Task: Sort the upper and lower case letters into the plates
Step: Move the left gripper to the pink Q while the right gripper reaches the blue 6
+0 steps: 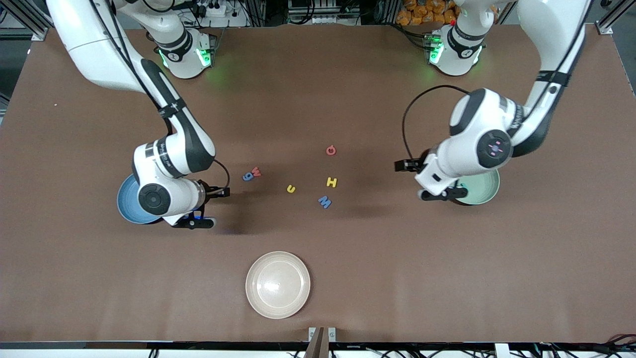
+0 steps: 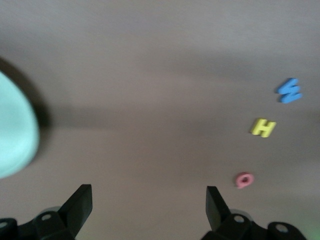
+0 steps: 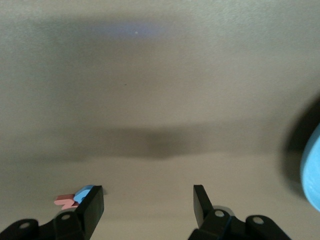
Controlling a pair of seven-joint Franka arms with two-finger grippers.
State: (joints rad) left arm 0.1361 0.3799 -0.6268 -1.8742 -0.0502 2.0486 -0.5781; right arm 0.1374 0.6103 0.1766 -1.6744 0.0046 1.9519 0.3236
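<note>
Six small letters lie mid-table: a red one [image 1: 331,150], a yellow H [image 1: 332,182], a blue one [image 1: 324,202], a yellow u [image 1: 291,188], and a red w [image 1: 256,172] touching a blue g [image 1: 248,176]. The blue plate [image 1: 128,204] sits toward the right arm's end, the mint green plate [image 1: 483,188] toward the left arm's end. My right gripper [image 1: 195,222] hangs open over the table beside the blue plate [image 3: 312,170], empty [image 3: 148,205]. My left gripper [image 1: 441,195] hangs open beside the mint plate [image 2: 15,130], empty [image 2: 150,205], with the yellow H [image 2: 263,127] ahead.
A cream-beige round plate [image 1: 278,284] sits near the table's front edge, nearer to the front camera than the letters. Both arms' elbows hang over their plates and hide part of each.
</note>
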